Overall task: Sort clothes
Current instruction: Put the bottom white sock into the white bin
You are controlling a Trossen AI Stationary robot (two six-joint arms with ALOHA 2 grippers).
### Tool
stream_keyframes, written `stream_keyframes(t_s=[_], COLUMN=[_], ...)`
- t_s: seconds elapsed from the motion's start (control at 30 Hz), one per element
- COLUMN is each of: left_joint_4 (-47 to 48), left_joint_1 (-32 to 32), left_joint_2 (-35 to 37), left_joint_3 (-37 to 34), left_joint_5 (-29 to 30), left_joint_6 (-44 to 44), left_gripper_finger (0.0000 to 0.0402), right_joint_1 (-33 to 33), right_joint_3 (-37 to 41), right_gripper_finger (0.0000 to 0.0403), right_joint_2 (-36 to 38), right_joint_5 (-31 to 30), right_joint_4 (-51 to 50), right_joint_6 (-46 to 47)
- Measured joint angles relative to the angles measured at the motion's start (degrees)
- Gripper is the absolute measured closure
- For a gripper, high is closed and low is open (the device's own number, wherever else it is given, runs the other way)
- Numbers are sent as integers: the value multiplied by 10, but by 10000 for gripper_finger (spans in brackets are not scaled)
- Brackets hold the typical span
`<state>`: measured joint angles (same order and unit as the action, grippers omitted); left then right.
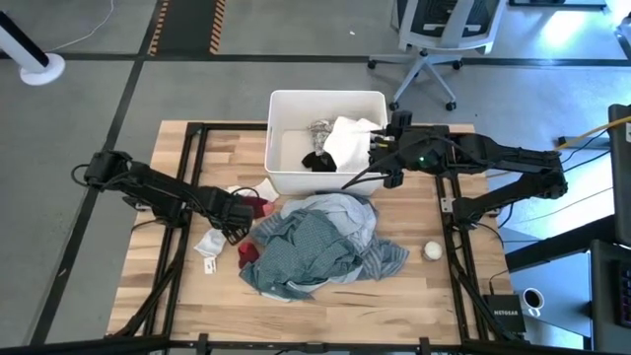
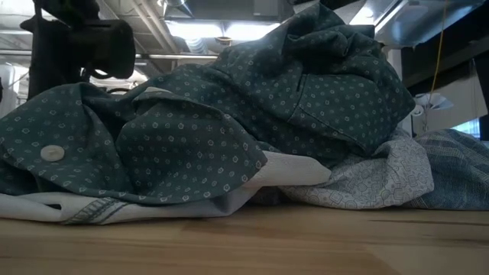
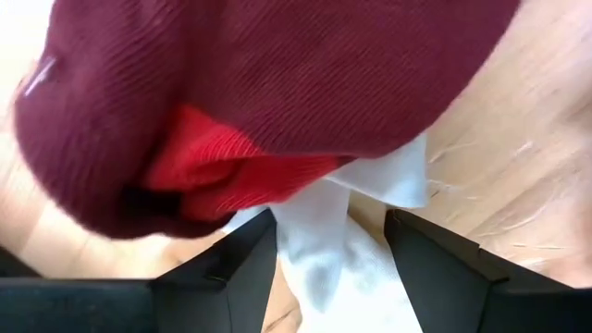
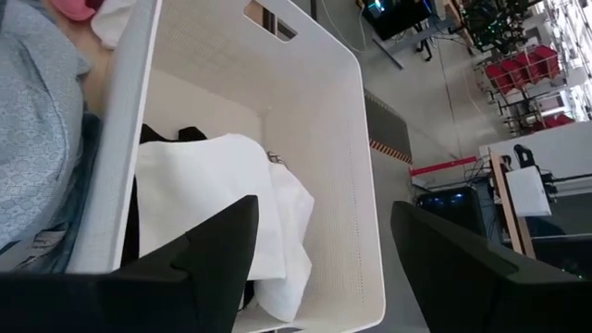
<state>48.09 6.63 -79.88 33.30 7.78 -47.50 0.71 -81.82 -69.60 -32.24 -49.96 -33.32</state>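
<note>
A pile of blue-grey shirts (image 1: 315, 242) lies on the middle of the table and fills the low view (image 2: 229, 114). At the pile's left edge lie a dark red piece (image 3: 259, 92) and a white piece (image 3: 319, 254). My left gripper (image 1: 235, 212) points down there, open, one finger on each side of the white piece (image 3: 328, 220). My right gripper (image 1: 380, 148) hangs open over the right rim of the white tub (image 1: 271, 138), holding nothing (image 4: 324, 213). In the tub lie a white piece (image 4: 203, 185), a black piece (image 1: 317, 160) and a grey patterned one (image 1: 320, 128). My left gripper comes from above, its open fingers (image 3: 240, 268) standing on either side of a narrow part of the white piece (image 3: 314, 222) that lies flat on the table beside the red one. I cannot tell whether the fingers touch the cloth.
A small white ball (image 1: 432, 250) lies on the table right of the pile. Another bit of red cloth (image 1: 246, 254) shows at the pile's near left. Bare wood lies along the near edge and at the far left. An office chair (image 1: 434, 39) stands beyond the table.
</note>
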Motion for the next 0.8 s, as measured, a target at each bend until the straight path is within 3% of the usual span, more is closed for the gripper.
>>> stream_keyframes(t_s=[0.13, 0.27, 0.4, 0.57, 0.8], left_joint_4=[-8, -16, 9, 72, 116], left_joint_1=[0, 3, 26, 58, 88], left_joint_2=[2, 2, 1, 31, 124], left_joint_3=[-1, -1, 19, 77, 164], left_joint_5=[-12, -34, -41, -102, -101], left_joint_6=[16, 42, 79, 114, 116], left_gripper_finger=[243, 314, 385, 382, 396], right_joint_1=[0, 0, 0, -2, -45], right_joint_3=[0, 0, 0, 0, 0], right_gripper_finger=[139, 139, 139, 139, 139], right_joint_2=[0, 0, 0, 0, 0], right_joint_5=[3, 5, 45, 95, 84], right_joint_4=[0, -1, -5, 1, 8], right_joint_6=[0, 0, 4, 5, 1])
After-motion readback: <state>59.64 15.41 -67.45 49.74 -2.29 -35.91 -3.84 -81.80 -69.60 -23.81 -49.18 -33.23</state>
